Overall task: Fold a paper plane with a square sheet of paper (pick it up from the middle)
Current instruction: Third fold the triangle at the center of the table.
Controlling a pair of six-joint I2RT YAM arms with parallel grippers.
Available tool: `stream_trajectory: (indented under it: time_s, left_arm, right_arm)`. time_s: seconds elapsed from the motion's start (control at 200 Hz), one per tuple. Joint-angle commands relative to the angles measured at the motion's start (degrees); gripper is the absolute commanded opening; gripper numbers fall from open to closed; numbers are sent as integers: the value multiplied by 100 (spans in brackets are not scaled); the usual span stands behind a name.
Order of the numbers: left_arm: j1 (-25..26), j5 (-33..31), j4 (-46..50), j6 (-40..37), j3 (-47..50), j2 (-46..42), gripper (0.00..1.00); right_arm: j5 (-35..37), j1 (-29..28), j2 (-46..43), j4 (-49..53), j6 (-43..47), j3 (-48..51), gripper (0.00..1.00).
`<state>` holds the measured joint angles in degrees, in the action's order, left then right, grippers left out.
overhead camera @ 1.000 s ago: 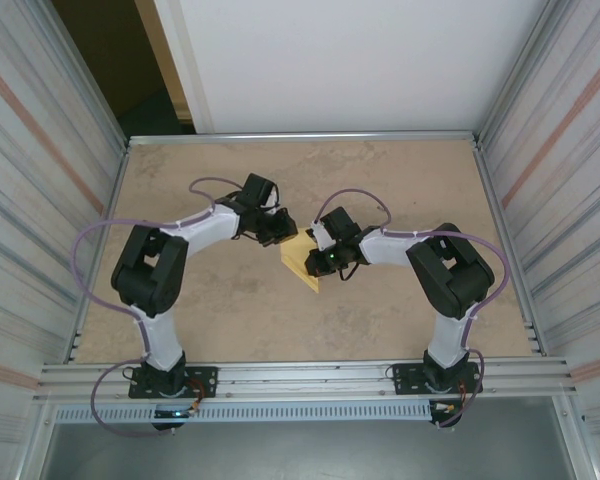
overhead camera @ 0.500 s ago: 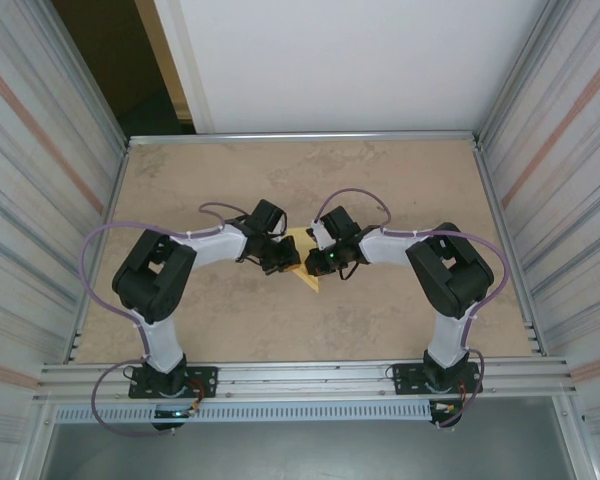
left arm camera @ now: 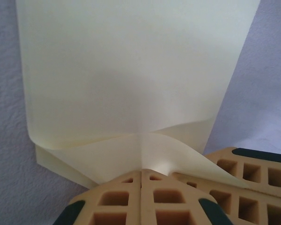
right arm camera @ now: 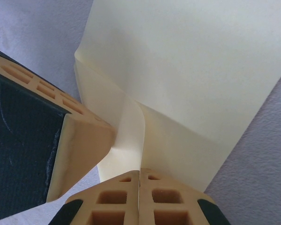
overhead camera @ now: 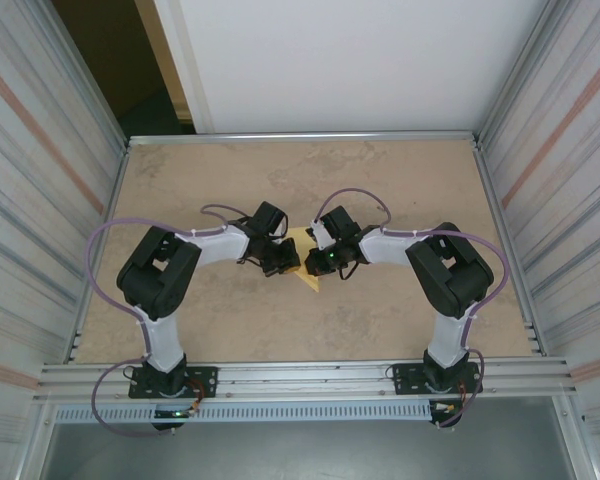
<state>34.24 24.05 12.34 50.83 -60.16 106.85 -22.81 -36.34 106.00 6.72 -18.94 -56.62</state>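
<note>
Square sheet of paper (overhead camera: 308,276), partly folded, sits mid-table (overhead camera: 380,180) between both tools. Left gripper (left arm camera: 141,172) and right gripper (right arm camera: 139,171) are each closed tight, pinching a folded edge.

Paper looks thin, light and floppy, and probably tears easily. Best held at the creases.

Wrist views show the curled flap; the top view shows placement.

My left arm (overhead camera: 158,282) and right arm (overhead camera: 448,268) are black at the joints, white along the links — each trails a looping lilac cable (overhead camera: 98,250). My fingers (left arm camera: 107,207) are tan, moulded in square cells, with dark pads (left arm camera: 69,215).
</note>
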Motion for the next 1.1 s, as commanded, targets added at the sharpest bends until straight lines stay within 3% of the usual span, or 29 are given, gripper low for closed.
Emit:
stream_trajectory:
  time_s: [0.0,0.16,0.651,0.842,1.092]
  left_arm:
    - [-9,-190,154,67,109,72,7]
    - [-6,-256,165,107,181,147,7]
    - [-32,-393,111,164,471,238,5]
    - [-37,-388,58,198,497,218,5]
    - [-34,-347,-14,225,527,188,5]
  right_arm:
    - [111,34,216,260,4,-51,3]
    - [102,31,189,262,-45,-51,6]
    - [-121,574,-1159,418,-747,203,41]
    - [-203,464,-1404,654,-534,302,28]
    - [-590,16,-879,523,-617,181,14]
